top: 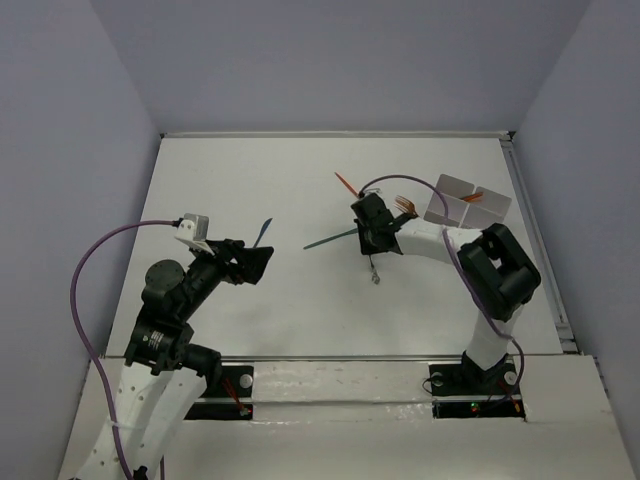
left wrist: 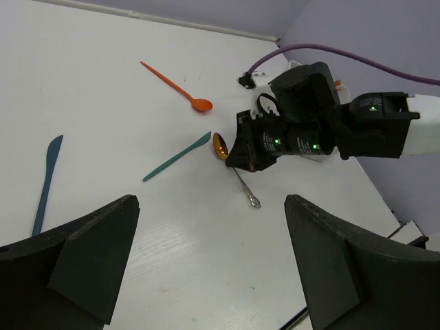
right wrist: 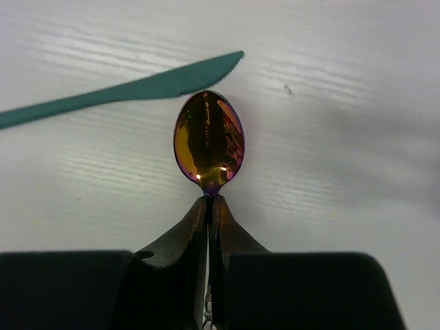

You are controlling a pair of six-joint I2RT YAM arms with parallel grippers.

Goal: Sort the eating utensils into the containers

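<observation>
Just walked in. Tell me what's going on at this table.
The right gripper is shut on the neck of a copper spoon, its bowl next to a teal knife lying on the table. The left gripper is open and holds nothing, facing that spot. A blue knife and an orange spoon lie loose on the table. The divided tray sits at the far right with an orange piece in it.

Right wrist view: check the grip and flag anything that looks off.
The right gripper is shut on the copper spoon at its neck, just behind the bowl, so the long handle trails out behind. The teal knife ends very close to the bowl. Nothing looks damaged.
</observation>
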